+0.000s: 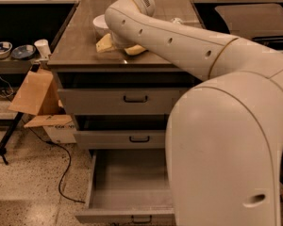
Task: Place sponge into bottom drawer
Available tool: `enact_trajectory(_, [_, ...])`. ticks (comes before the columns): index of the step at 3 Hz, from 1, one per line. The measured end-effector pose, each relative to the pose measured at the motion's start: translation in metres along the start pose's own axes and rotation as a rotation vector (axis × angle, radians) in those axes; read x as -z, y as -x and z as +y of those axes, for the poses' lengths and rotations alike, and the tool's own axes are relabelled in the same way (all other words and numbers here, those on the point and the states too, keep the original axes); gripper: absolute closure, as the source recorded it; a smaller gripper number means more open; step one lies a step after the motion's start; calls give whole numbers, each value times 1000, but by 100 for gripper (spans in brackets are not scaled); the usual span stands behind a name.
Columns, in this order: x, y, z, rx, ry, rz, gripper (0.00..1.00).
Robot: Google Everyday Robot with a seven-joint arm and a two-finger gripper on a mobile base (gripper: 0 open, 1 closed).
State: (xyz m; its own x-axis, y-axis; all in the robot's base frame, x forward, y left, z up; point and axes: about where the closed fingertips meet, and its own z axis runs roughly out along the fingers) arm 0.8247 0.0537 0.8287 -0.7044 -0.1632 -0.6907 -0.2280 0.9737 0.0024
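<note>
The pale yellow sponge [136,50] lies on the cabinet top [80,41], mostly hidden under my arm. My gripper [105,44] shows as a cream-yellow piece just left of the sponge, low over the top, and the arm covers the rest of it. A white bowl [100,25] stands right behind the gripper. The bottom drawer [127,178] is pulled out and nothing lies in the part I see. My body hides its right side.
The two upper drawers [132,100] are slightly open. A tilted cardboard box [35,95] leans left of the cabinet, with a black cable [61,173] on the floor. Bowls and a cup [41,48] sit on a low shelf at left.
</note>
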Motion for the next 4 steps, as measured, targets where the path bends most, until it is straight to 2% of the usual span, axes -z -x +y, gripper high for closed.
enact_trajectory(1, [-7,-7,-13,-20,-41,18,0])
enact_trajectory(2, [-4,-4,-13,-21,-41,18,19])
enact_trajectory(3, [10,-4,-16,-49,-18,-15,42])
enact_trajectory(4, [19,1,-17,-55,-13,-24,74])
